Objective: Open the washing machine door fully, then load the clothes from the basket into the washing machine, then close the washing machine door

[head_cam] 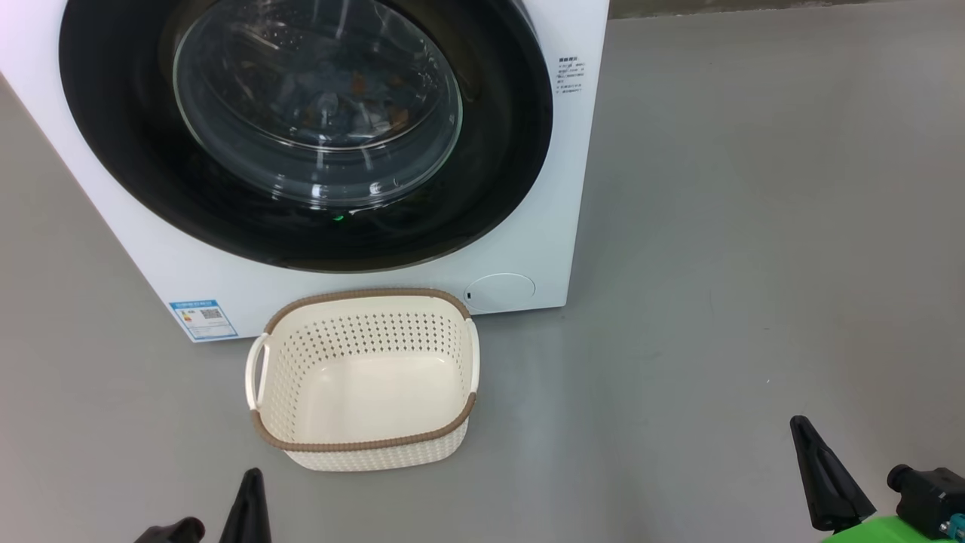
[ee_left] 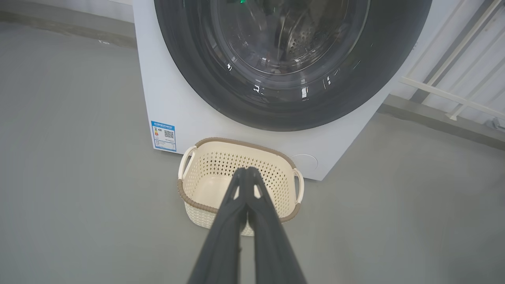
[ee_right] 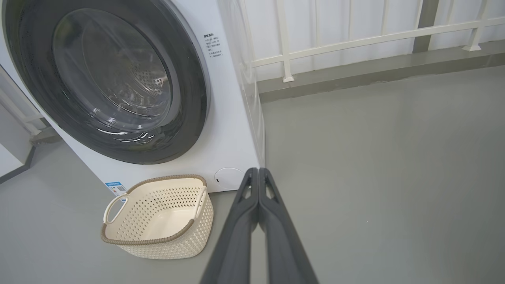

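Both jaws together, empty: left gripper point(ee_left: 247, 170), right gripper point(ee_right: 258, 170). Door point(head_cam: 309, 113) shut, rigid, glossy, probably slippery; hook its rim.

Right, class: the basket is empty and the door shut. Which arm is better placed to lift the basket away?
Probably the left. The left gripper lies just short of the basket, while the right gripper is far off to its right.

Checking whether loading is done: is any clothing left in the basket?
No, the head view looks straight into the basket, and its cream floor and perforated walls are bare.
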{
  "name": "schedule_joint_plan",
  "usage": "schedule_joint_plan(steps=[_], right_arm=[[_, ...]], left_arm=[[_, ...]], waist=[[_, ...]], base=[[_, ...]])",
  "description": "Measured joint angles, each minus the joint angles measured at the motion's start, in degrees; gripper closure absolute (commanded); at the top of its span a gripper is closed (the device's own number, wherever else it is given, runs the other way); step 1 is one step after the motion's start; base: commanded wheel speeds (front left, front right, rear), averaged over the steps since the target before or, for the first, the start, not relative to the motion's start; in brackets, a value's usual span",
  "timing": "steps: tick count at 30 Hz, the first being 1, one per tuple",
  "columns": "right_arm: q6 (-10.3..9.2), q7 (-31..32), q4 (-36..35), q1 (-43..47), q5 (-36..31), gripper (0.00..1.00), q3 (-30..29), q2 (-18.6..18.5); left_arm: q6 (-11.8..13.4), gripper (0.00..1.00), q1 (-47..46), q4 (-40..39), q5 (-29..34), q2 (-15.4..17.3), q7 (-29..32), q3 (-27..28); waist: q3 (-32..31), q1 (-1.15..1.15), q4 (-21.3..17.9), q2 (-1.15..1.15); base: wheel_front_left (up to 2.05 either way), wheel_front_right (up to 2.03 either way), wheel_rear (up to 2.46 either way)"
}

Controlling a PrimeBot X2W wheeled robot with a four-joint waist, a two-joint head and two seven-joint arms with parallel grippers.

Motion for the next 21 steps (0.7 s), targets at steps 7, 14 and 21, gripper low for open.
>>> schedule_joint_plan(steps=[7, 14, 21], right_arm=[[0.00, 1.02, 0.30, -0.05, 4.71, 1.00, -0.14, 0.36], [0.00, 2.13, 0.65, -0.25, 9.02, 1.00, -0.35, 0.63], [0.00, 3.16, 0.94, -0.31, 13.60, 1.00, -0.54, 0.94]], left_arm=[[-0.91, 1.00, -0.10, 0.23, -4.36, 0.01, 0.96, 0.64], [-1.23, 1.00, -0.46, 0.42, -8.55, 0.02, 2.18, 1.20], [-1.76, 1.00, -0.72, 0.53, -12.94, 0.03, 3.36, 1.88]], waist=[[-0.06, 0.00, 0.06, 0.00], [-0.12, 0.00, 0.12, 0.00], [-0.18, 0.00, 0.18, 0.00]], base=[[0.00, 0.00, 0.00], [0.00, 0.00, 0.00], [0.00, 0.00, 0.00]])
